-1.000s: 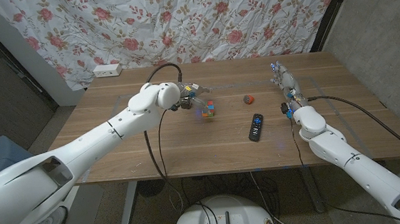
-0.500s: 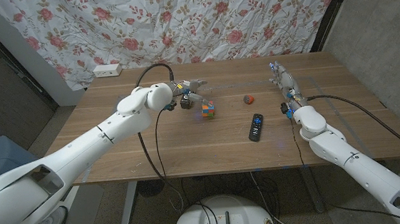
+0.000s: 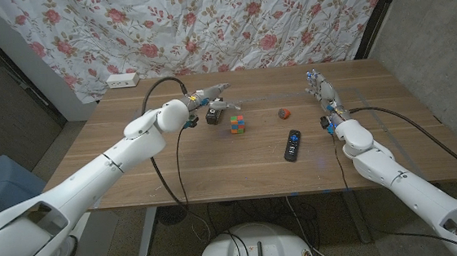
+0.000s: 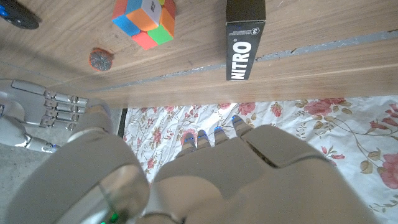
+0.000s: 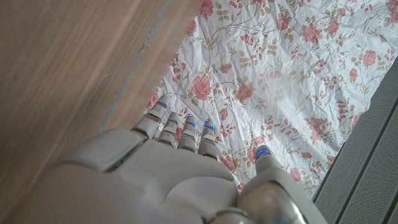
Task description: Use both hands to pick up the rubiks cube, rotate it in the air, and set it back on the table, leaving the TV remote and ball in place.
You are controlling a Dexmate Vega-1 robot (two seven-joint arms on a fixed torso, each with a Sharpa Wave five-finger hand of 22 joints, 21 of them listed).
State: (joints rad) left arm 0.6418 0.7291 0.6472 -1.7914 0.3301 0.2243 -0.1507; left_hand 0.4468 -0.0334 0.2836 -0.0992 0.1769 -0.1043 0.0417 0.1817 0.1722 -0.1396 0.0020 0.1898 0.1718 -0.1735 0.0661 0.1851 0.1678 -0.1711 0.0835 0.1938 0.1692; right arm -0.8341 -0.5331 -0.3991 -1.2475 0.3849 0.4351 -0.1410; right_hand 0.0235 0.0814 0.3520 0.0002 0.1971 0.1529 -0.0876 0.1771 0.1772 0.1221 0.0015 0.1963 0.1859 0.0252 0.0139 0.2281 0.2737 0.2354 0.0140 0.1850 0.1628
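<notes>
Rose-printed white cloth (image 3: 204, 23) hangs behind a brown wooden table (image 3: 174, 165) that spans the head view, with a white power strip (image 3: 122, 80) lying at its far left corner. On the bare wood near the table's middle sits the multicoloured rubiks cube (image 3: 239, 124), resting on the surface with nothing touching it; in the left wrist view its orange, green, blue and white tiles (image 4: 143, 21) show plainly. Just left of the cube stands a small black box (image 3: 214, 115), printed with the word NITRO in the left wrist view (image 4: 244, 38). To the right of the cube, and a little farther back, lies the small red-and-dark ball (image 3: 284, 113), and nearer the front edge, right of the cube, lies the black TV remote (image 3: 293, 144), pointing away from the robot. The white left hand (image 3: 212, 97) hovers over the black box, just left of and beyond the cube, its fingers spread and holding nothing. The white right hand (image 3: 322, 90) stands well to the right of the ball near the far right part of the table, fingers extended and apart with blue-lit tips (image 5: 186, 121), empty.
</notes>
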